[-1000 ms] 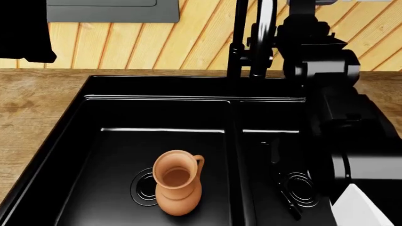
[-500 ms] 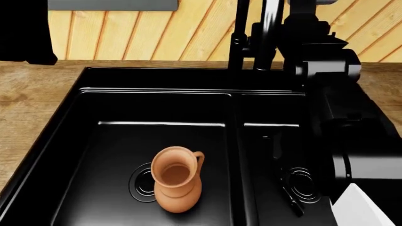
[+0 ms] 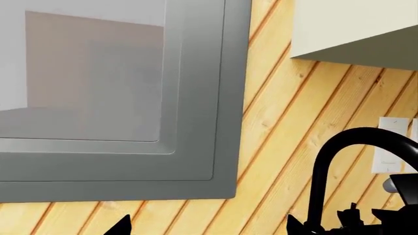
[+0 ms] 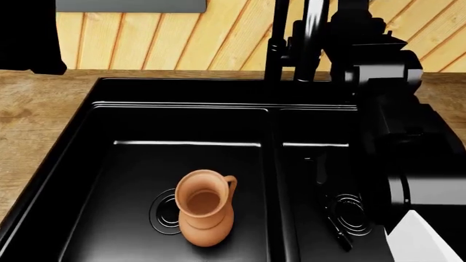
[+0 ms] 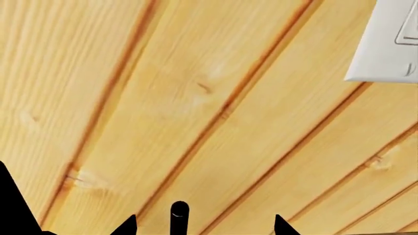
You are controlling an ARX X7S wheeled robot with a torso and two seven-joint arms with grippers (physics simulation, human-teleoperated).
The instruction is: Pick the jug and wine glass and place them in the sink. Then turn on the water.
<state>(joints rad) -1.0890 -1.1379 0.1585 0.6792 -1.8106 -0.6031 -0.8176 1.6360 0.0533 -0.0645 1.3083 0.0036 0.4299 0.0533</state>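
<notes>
I'm looking down thru the head cam at the sink (image 4: 87, 142). The jug (image 4: 206, 214) is standing upright in the left basin, touching the ringed drain (image 4: 165, 214) on its one side, handle pointing toward the centre divider (image 4: 271, 180). So the jug part is looking done, I'd say. The wine glass I'm not seeing anywhere; in the right basin a thin dark shape is lying near that drain (image 4: 351, 214), but it's too dark to call, can't tell if it's the glass.

My right arm (image 4: 396, 131) is reaching up along the right side of the sink, its far end sitting right by the faucet (image 4: 290, 43) at the back wall. I'm guessing I'm holding it there bc the water step is what's left and the lever is up there. The right gripper itself is hidden behind the arm in the head cam, and its wrist cam is showing only dark tips at the frame edge against wood planks (image 5: 196, 107) w/ a white wall plate (image 5: 388, 41), so spread or pressed together, can't tell.

Left arm is parked high, out of the way. Its wrist cam is facing a grey window frame (image 3: 196, 98) and the faucet's arc; fingers aren't readable there either, can't tell.
</notes>
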